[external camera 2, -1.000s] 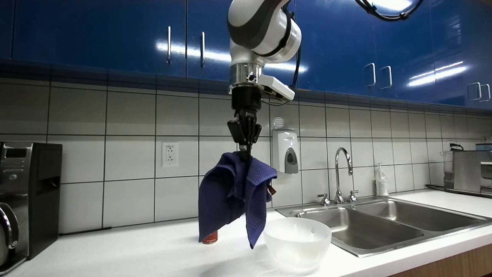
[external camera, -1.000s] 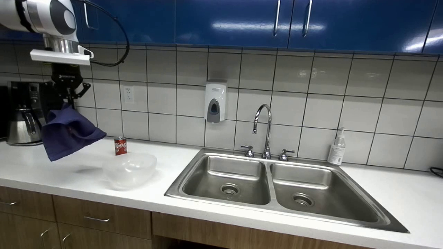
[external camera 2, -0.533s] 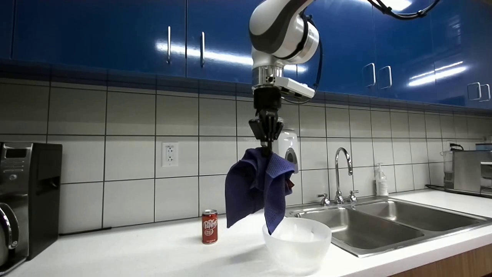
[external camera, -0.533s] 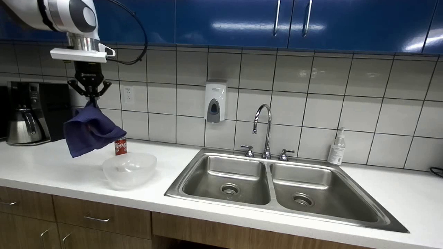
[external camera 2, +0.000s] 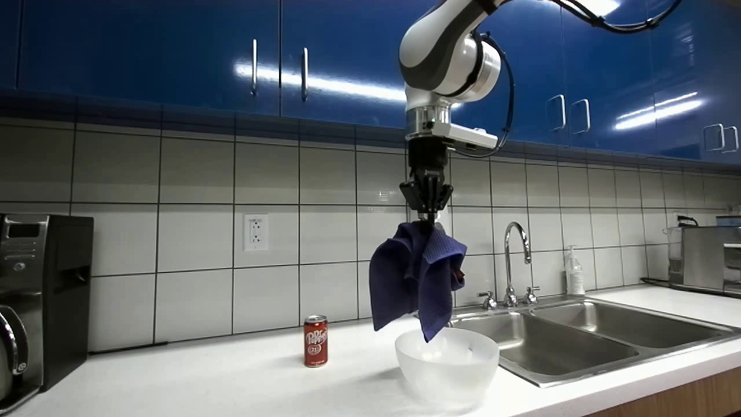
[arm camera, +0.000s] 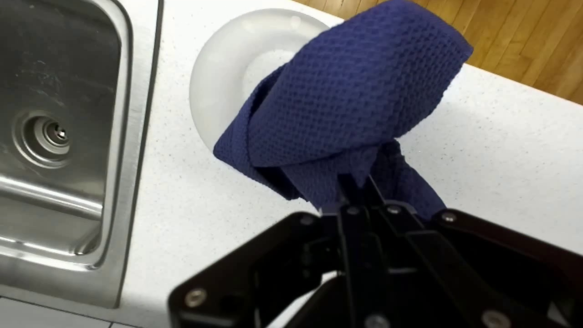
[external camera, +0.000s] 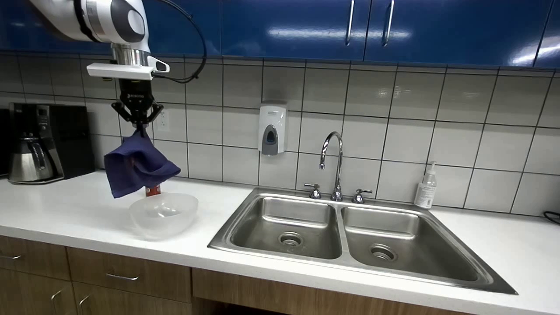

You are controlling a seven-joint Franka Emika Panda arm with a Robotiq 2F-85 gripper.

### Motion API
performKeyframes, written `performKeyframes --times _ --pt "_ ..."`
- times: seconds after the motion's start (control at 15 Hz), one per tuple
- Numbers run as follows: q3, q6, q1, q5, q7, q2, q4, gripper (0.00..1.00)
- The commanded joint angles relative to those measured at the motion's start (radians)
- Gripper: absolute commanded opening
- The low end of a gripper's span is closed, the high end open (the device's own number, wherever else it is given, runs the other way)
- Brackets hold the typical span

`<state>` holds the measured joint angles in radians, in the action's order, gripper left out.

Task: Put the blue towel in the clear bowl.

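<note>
Blue waffle-weave towel [arm camera: 346, 100] hangs from the Robotiq gripper [arm camera: 361, 184], whose two fingers are pinched together on a gathered part of the cloth, the rest falling in loose folds. Both are up off the white countertop [external camera 2: 202, 376], with the Franka Panda arm [external camera 2: 446, 55] above them. In an exterior view the cloth's lowest corner overlaps the mouth of the frosted clear bowl [external camera 2: 448, 379]; whether it touches the rim or dips inside, I cannot tell. The bowl stands upright on the counter, and in the wrist view the towel hides part of it. Near the bowl, apart from it, a red Dr Pepper can [external camera: 153, 191] stands upright, partly behind the towel in an exterior view. Beside the bowl, with a strip of counter between, is the stainless double-basin sink [external camera: 342, 234], with a gooseneck faucet [external camera: 339, 168] and, at its back corner, a pump bottle [external camera: 425, 191]. A coffee maker [external camera: 72, 140] with a steel carafe [external camera: 26, 166] stands well apart, at the left of both exterior views. On the tiled wall [external camera: 369, 136] behind are a soap dispenser [external camera: 272, 124] and a power outlet [external camera 2: 256, 233], below blue cabinets [external camera: 297, 22].
</note>
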<state>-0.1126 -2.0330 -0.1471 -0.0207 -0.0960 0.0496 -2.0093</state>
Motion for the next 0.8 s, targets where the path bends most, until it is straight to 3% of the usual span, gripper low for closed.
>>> performKeyframes --times 0.0,0.73 --pt "0.014 -0.003 0.029 -0.009 0.059 0.028 -0.039 0.01" --pt "0.046 -0.003 0.063 -0.011 0.126 0.006 -0.081 0.01"
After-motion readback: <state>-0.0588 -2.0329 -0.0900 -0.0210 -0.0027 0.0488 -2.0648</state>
